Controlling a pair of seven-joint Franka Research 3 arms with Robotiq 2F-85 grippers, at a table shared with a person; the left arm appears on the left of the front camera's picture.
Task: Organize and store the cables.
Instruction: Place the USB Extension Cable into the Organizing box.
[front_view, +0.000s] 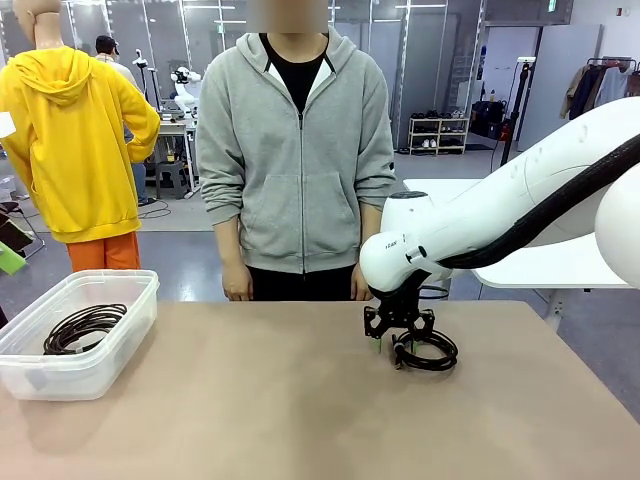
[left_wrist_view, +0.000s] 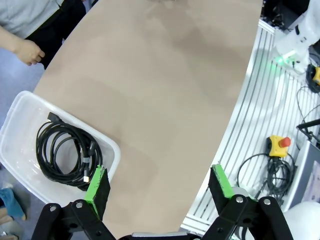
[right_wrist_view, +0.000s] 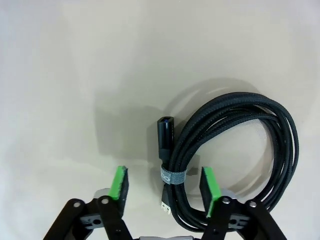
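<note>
Braided round cable coil with grey fabric tie on matte table

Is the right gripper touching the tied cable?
Cannot tell. In the right wrist view the right gripper straddles the tied cable, jaws open, one pad close beside it.

front: fixed, robot's side, faces across the table toward the person at the far edge | left wrist: high, looks down on the table's left end and the bin (also in front, far left) | right wrist: close above the tied cable, straight down
</note>
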